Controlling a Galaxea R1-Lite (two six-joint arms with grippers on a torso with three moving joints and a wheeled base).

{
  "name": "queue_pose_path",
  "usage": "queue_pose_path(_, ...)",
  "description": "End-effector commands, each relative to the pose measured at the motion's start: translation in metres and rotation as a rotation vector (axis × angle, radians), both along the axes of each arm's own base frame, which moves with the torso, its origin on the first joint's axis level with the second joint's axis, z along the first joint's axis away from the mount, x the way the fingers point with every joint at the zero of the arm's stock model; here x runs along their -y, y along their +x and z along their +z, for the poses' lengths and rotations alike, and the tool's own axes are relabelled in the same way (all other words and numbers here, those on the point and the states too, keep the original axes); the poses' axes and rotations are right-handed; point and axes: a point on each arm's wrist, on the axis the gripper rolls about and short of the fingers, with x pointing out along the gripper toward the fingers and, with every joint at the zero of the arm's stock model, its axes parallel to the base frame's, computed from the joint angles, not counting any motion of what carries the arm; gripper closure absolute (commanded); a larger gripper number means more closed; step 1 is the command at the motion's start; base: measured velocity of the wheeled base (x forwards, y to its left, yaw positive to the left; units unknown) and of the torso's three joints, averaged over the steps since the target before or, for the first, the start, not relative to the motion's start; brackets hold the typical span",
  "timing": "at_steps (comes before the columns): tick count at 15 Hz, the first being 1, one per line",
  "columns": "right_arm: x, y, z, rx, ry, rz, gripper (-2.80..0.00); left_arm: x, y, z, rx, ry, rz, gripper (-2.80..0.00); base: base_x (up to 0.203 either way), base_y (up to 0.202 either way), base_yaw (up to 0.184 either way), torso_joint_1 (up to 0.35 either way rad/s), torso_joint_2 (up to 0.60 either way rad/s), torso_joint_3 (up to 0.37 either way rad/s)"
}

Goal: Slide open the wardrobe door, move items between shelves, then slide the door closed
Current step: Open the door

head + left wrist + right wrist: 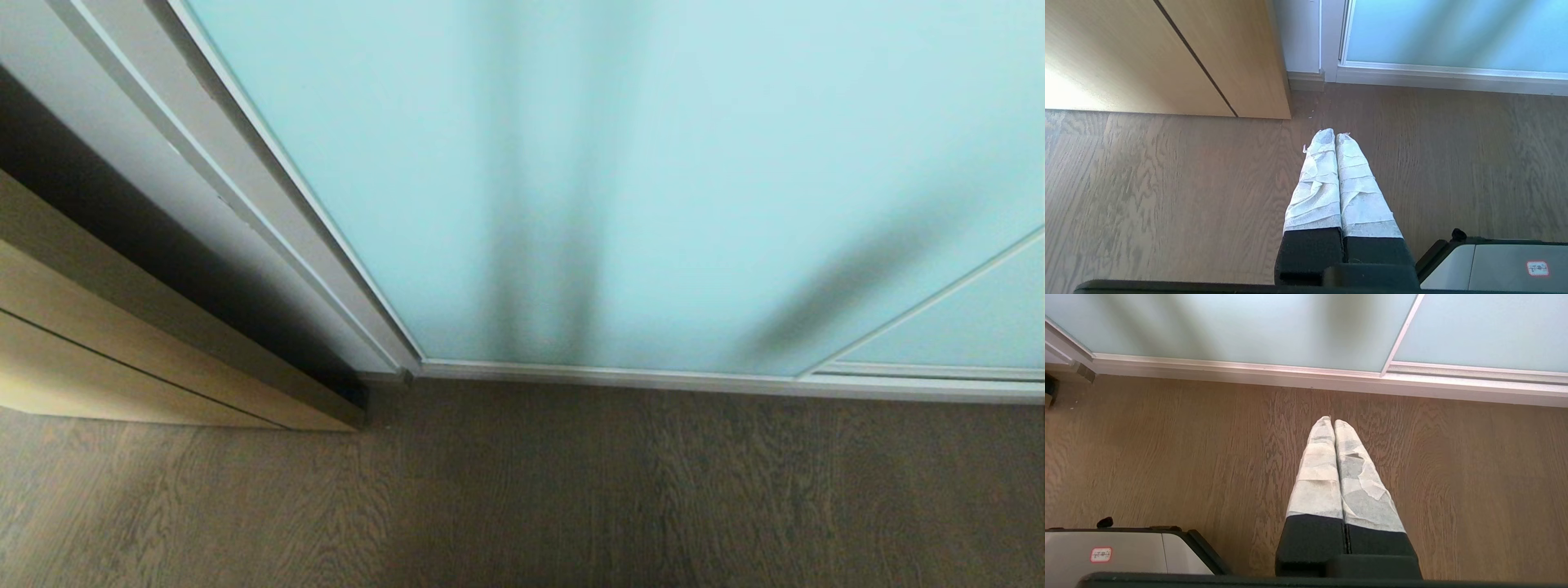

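The sliding wardrobe door (pixel 653 163), a tall panel of frosted pale aqua glass in a slim silver-white metal frame, fills most of the head view and stands closed, its bottom rail running along the far edge of the grey-brown wood-grain floor (pixel 522 490). Soft dark streaks show through the frosting, too blurred to say what makes them. A second aqua panel (pixel 963 327) overlaps at the right, its frame edge slanting across the corner. The door's top is cut off above, so its full height cannot be read, and nothing behind the glass can be made out.

At the left edge of the door runs a white jamb (pixel 245 188), and beside that stands a light wood hinged door (pixel 122 343), only its lower part in sight.

Neither arm appears in the head view. From the left wrist camera, the left gripper (pixel 1336 134) hangs above the floor with its white-taped fingers (pixel 1316 183) pressed tight together, gripping nothing, pointing toward the corner where the wood door meets the jamb. The right gripper (pixel 1334 420) is clenched the same way, tape-wrapped fingers (pixel 1359 486) touching along their length, empty, aimed at the bottom rail of the aqua door. A grey corner of the robot's base (pixel 1494 261) peeks in beside each gripper.
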Motion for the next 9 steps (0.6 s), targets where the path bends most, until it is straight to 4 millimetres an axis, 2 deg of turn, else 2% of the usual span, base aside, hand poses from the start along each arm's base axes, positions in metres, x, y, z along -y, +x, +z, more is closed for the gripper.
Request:
queue_pose_path(1,0.0,0.0001,-0.0003,-0.001,0.0,0.001,0.0,0.0,0.0,0.0,0.001,0.0,0.001,0.0,0.0,0.0,0.0,0.0,0.0,0.0)
queue_pose_path(9,0.0,0.0,0.0,0.0,0.0,0.001,0.0,0.0,0.0,0.0,0.001,0.0,0.001,0.0,0.0,0.0,0.0,0.0,0.0,0.0)
